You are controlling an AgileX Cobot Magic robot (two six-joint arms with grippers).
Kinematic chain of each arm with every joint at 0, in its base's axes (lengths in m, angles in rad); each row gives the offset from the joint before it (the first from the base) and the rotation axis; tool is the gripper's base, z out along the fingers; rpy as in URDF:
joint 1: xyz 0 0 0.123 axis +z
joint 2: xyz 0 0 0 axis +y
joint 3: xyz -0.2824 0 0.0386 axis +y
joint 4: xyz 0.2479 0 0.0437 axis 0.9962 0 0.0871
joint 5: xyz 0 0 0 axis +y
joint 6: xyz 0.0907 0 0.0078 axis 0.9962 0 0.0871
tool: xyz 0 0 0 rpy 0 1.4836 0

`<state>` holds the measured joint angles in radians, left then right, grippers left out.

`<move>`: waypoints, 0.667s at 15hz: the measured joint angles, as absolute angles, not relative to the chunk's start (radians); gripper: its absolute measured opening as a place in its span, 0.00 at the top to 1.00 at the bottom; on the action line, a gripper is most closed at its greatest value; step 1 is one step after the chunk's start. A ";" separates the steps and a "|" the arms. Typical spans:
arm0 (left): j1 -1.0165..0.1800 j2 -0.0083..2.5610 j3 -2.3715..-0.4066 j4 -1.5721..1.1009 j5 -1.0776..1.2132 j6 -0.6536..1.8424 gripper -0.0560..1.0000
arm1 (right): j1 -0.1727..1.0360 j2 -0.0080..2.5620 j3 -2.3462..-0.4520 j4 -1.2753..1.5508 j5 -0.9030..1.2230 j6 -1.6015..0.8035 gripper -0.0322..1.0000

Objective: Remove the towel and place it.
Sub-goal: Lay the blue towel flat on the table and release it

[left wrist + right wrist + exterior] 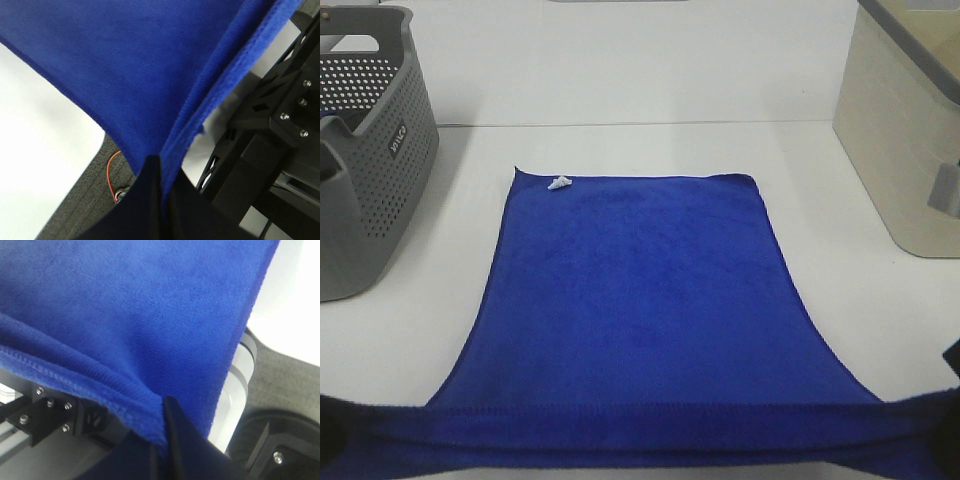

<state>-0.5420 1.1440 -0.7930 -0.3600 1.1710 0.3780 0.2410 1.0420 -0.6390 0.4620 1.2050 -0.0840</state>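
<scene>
Towel (635, 300) corners are pinched by left end effector (160, 167) and right end effector (164, 412).

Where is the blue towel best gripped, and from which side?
Grip the towel at its two near corners on the stitched hem, from the near side of the table. It is wide and limp, so corner pinches keep it spread; the left gripper and right gripper pinch there.

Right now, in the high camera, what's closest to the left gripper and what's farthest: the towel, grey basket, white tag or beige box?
From the left gripper:
1. towel, pinched in it.
2. grey basket, on the left.
3. white tag, at the towel's far corner.
4. beige box, far right.
</scene>
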 joint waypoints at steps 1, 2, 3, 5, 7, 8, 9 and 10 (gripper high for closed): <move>-0.571 1.144 -0.775 -0.360 1.167 0.362 0.95 | 0.241 1.042 -0.613 0.462 1.205 -0.084 0.95; -0.593 1.144 -0.756 -0.365 1.163 0.353 0.95 | 0.241 1.042 -0.586 0.465 1.205 -0.084 0.95; -0.612 1.144 -0.734 -0.375 1.156 0.348 0.95 | 0.241 1.041 -0.559 0.466 1.205 -0.084 0.95; -0.645 1.152 -0.682 -0.408 1.148 0.340 0.95 | 0.241 1.040 -0.519 0.468 1.205 -0.084 0.95; -0.648 1.188 -0.655 -0.423 1.143 0.318 0.95 | 0.241 1.041 -0.514 0.479 1.205 -0.084 0.95; -0.648 1.216 -0.646 -0.430 1.143 0.316 0.95 | 0.241 1.048 -0.512 0.481 1.206 -0.084 0.95; -0.648 1.250 -0.644 -0.432 1.132 0.315 0.95 | 0.241 1.065 -0.512 0.481 1.207 -0.084 0.95; -0.648 1.288 -0.644 -0.432 1.115 0.315 0.95 | 0.241 1.085 -0.512 0.480 1.208 -0.084 0.95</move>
<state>-0.6480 1.2880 -0.6440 -0.4320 1.1150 0.3150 0.2410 1.0850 -0.5120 0.4800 1.2080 -0.0840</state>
